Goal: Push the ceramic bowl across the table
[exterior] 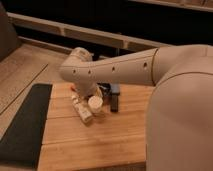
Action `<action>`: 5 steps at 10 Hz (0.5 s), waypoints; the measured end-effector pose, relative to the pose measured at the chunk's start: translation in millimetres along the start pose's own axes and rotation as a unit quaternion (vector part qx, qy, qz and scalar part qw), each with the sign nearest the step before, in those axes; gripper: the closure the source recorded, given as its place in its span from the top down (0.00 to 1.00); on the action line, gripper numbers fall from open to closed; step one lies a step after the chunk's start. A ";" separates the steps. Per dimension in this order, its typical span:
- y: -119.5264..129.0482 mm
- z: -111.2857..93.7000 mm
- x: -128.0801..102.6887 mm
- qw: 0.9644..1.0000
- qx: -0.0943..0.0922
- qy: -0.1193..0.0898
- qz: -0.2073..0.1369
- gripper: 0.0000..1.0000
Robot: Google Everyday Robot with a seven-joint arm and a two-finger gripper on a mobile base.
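- Wooden table (95, 142) lies before us.
- Our gripper (81, 110) hangs well above the table beside the white cup (95, 103); we cannot tell its opening.
- Just behind the cup, under the arm (120, 70), sits the bowl (106, 90).

No legible text, label, brand, number or sign appears on any surface. The arm (117, 70) casing shows only small dark dots, not characters. The white cup (95, 103), the black bar (115, 103) and the table (100, 137) carry no readable markings. The gripper (81, 110), unmarked, hangs well above the table just left of the white cup.
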 end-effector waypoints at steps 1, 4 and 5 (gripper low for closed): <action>-3.1 -4.5 -12.4 0.999 -0.013 -0.031 -0.016 0.65; -20.2 -23.2 -36.3 0.991 -0.067 -0.114 -0.018 0.65; -29.2 -29.0 -40.6 0.987 -0.082 -0.137 -0.011 0.65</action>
